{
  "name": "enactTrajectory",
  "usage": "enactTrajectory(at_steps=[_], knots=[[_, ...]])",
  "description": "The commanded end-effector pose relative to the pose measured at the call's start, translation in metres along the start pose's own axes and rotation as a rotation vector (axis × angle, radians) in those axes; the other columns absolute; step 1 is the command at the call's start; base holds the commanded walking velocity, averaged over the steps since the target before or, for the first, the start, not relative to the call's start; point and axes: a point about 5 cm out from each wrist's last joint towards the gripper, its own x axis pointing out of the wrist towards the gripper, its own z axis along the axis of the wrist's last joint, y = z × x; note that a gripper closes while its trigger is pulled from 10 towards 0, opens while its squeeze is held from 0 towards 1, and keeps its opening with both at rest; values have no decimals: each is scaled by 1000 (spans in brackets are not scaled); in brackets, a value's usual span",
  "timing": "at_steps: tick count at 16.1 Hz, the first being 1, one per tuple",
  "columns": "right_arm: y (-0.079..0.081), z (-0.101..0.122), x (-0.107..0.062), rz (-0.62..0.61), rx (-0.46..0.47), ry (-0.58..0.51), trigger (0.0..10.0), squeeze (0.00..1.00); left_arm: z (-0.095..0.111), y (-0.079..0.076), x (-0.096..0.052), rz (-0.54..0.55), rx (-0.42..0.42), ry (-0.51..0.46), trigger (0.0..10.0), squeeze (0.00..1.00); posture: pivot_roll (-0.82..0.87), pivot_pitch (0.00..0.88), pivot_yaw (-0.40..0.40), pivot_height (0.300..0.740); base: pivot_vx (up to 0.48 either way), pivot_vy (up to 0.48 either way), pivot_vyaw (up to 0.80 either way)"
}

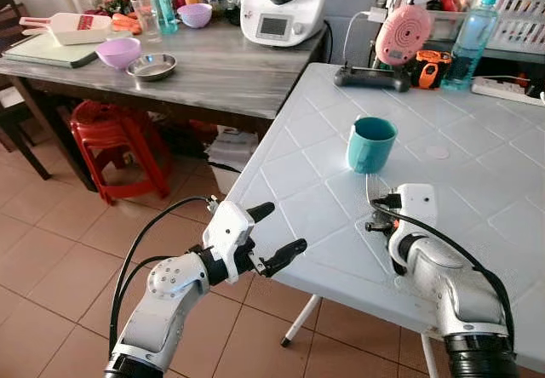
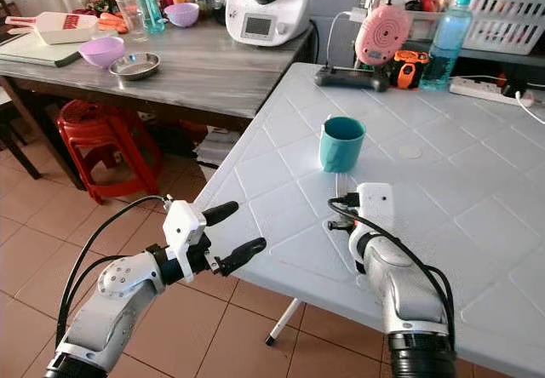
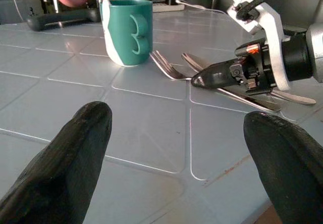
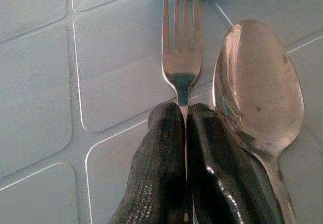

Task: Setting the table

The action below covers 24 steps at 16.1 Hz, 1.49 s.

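Left gripper hangs in the air just off the near left edge of the pale tiled table, its two black fingers spread wide apart and holding nothing. It points across the tabletop and touches none of the things on it.

Moving right, a teal mug stands upright on the table, its handle shaped like the number three in the left wrist view. Just in front of the mug lie a metal fork and a metal spoon, side by side and flat on the surface, the fork's tines pointing at the base of the mug.

Farther right, the right gripper rests low over the table, its fingers pressed together around the fork's handle, just behind the tines. The spoon lies just beside those fingers and is not gripped.

Behind the table to the left stands a wooden counter with a purple bowl and a small steel dish. At the table's far edge are a pink fan and a blue water bottle.

Judging by this layout, the setting is partly done: mug, fork and spoon are on the table. The fork is not yet released, and no plate sits at this place.
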Motion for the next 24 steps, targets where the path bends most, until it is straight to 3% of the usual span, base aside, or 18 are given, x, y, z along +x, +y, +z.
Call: enactTrajectory(at_steps=[1, 2, 3, 4, 5, 6, 8, 11, 12, 20, 21, 22, 24], knots=[[9, -26, 3, 25, -3, 106, 0, 0, 3, 0, -1, 8, 9, -1, 10000, 0, -15, 61, 58, 740, 0, 0, 0], [10, -26, 3, 29, -17, 102, 0, 0, 3, 1, -1, 11, 8, -1, 10000, 0, -15, 61, 58, 740, 0, 0, 0], [11, -26, 2, 20, -53, 74, 7608, 0, 3, 1, -1, 16, 9, -2, 10000, 0, -14, 61, 57, 740, 0, 0, 0], [12, -26, 2, 29, -58, 65, 9961, 0, 3, 1, -1, 18, 9, -2, 10000, 0, -14, 61, 57, 740, 0, 0, 0], [12, -27, 2, 31, -53, 68, 10000, 0, 3, 1, -1, 18, 11, 0, 10000, 0, -15, 60, 58, 740, 0, 0, 0], [14, -26, 2, 40, -18, 56, 10000, 0, 4, 2, -1, 17, 13, 0, 10000, 0, -15, 60, 58, 740, 0, 0, 0], [18, -27, 2, 60, 26, 58, 10000, 1000, 4, 2, 0, 16, 16, 1, 10000, 0, -14, 57, 58, 740, 0, 0, 0], [20, -28, 3, 37, -4, 49, 10000, 992, 4, 2, 0, 19, 15, 2, 10000, 0, -15, 56, 57, 740, 0, 0, 0], [18, -28, 3, 40, -2, 52, 10000, 0, 4, 2, 0, 20, 12, 2, 10000, 0, -15, 56, 56, 740, 0, 0, 0], [6, -19, 13, 28, -19, 47, 10000, 0, 3, 3, 0, 14, -3, -1, 10000, 0, -21, 59, 56, 740, 0, 0, 0], [6, -18, 15, 33, -16, 48, 5608, 0, 3, 2, 0, 13, -4, -1, 10000, 0, -19, 61, 56, 740, 0, 0, 0], [6, -18, 16, 36, -14, 49, 0, 0, 3, 2, 0, 12, -4, -2, 10000, 0, -18, 61, 55, 740, 0, 0, 0], [7, -18, 19, 46, -5, 58, 0, 0, 3, 2, -1, 12, -6, -1, 10000, 0, -15, 63, 56, 740, 0, 0, 0]])
